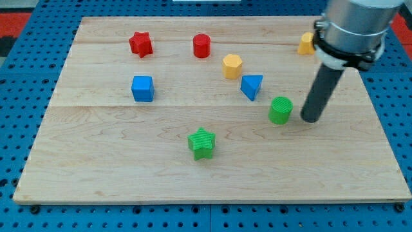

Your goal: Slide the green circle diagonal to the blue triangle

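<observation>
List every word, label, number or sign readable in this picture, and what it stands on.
None: no readable text anywhere.
Wooden board: bare grain, no marks.
Blue perforated base: only holes.
Blocks, including the green cylinder block and blue triangle block: plain faces.
Dark rod with my tip, just to the view's right of the green cylinder: no label visible.

No text, label, brand, number or sign could be read anywhere: the blocks, the wooden board (193, 180) and the rod all showed plain, unmarked surfaces.
</observation>
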`<act>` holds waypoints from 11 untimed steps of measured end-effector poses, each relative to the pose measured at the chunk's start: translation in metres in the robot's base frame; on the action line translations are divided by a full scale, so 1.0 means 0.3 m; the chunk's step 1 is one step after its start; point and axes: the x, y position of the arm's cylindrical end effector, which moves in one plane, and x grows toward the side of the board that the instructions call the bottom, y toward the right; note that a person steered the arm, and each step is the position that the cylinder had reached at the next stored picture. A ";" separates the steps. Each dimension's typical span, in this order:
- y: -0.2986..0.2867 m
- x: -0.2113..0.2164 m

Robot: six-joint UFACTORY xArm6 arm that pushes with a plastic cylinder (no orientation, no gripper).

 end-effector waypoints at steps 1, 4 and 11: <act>-0.139 0.000; -0.101 -0.086; -0.281 0.485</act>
